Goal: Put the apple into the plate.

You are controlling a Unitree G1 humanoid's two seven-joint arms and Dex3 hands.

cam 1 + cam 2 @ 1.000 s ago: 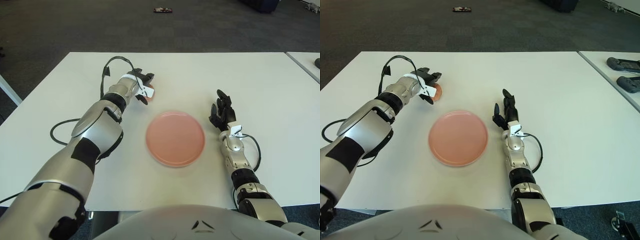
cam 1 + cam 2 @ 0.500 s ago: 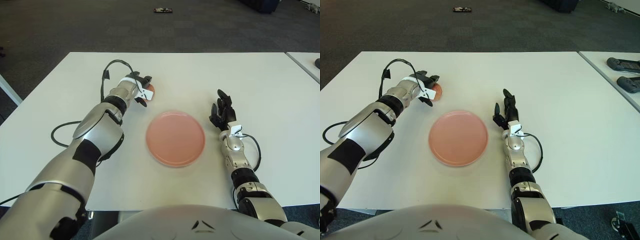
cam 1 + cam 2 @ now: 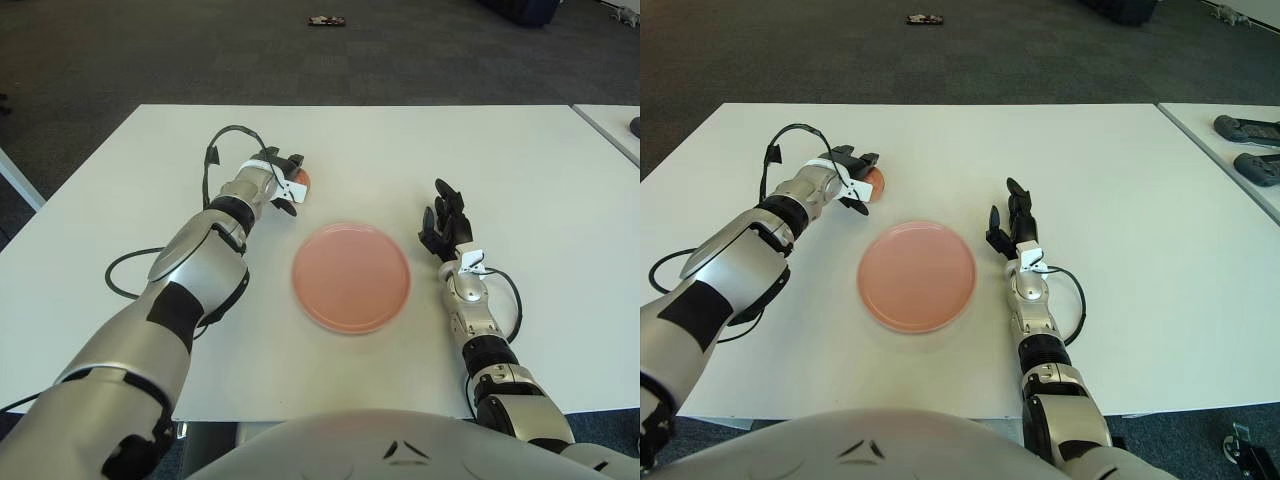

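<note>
A small red-orange apple (image 3: 301, 179) lies on the white table (image 3: 480, 150), up and to the left of the pink plate (image 3: 351, 276). My left hand (image 3: 287, 182) is at the apple, its dark fingers spread around the apple's near side; a firm grasp does not show. The apple (image 3: 876, 179) peeks out past the fingertips on the right. My right hand (image 3: 443, 222) shows just right of the plate, fingers extended and holding nothing.
A black cable (image 3: 127, 268) loops along my left arm on the table. A second white table (image 3: 1230, 130) with dark controllers (image 3: 1246, 128) stands at the right. A small dark object (image 3: 326, 20) lies on the carpet beyond the table.
My left hand has barely moved, still open at the apple, which has not moved. The right hand and plate have not moved.
</note>
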